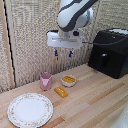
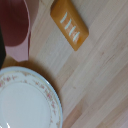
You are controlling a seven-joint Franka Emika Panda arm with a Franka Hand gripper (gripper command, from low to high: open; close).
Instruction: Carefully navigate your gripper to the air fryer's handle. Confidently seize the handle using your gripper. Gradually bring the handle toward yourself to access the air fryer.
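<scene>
Nothing done yet: small dark blue-tipped gripper (image 1: 63,52) hangs with fingers apart, holding nothing, well apart from the boxy matte-black air fryer (image 1: 111,52) at exterior view's right. Its short vertical black handle (image 1: 103,61) untouched; reach, grasp, pull all remain.

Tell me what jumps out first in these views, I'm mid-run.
The bulky white arm dominates, its tool hanging open in mid-air above the wooden table. The big black air fryer sits at the exterior view's right, its handle untouched. Below the arm lie a pink cup, an orange block and a floral plate.
</scene>
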